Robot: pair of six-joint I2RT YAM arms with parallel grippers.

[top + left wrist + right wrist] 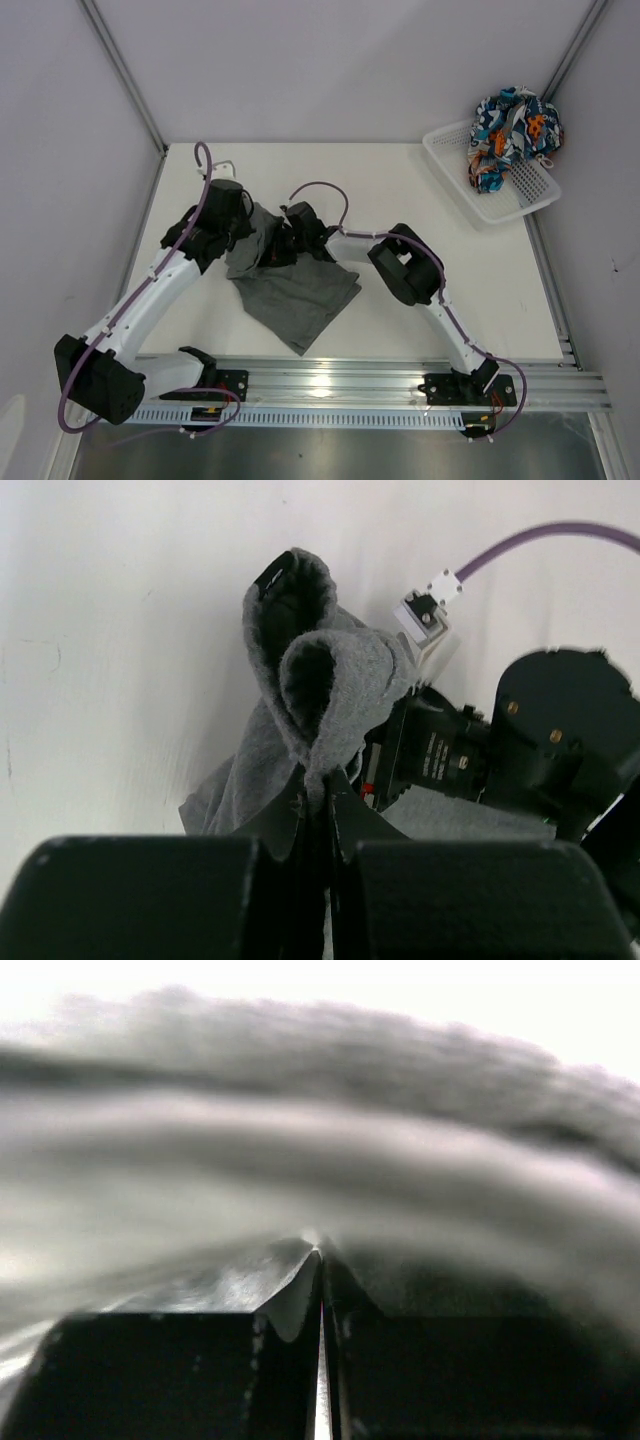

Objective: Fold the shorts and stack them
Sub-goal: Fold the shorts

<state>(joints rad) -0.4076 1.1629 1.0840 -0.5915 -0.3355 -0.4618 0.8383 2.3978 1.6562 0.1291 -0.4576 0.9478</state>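
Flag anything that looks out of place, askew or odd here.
Nothing damaged or spilled. The white basket sits angled in the far right corner, the patterned shorts bunched over its far rim. The grey shorts lie rumpled, pinched by the left gripper and right gripper.

Grey shorts (297,292): soft matt cloth, with a fuzzy nap along the edge in the left wrist view. Patterned shorts (515,122), upper right: printed cloth, crumpled, matt. Basket (455,172): white plastic mesh, smooth. Table (470,270): white, matt, smooth. Rail (350,382) along the bottom: bare brushed metal, shiny with glare. Arm shells (150,300): smooth white and black plastic. Cable (205,165): purple, glossy. Left claw (318,792): matt black. Right claw (320,1255): black, faint gloss.
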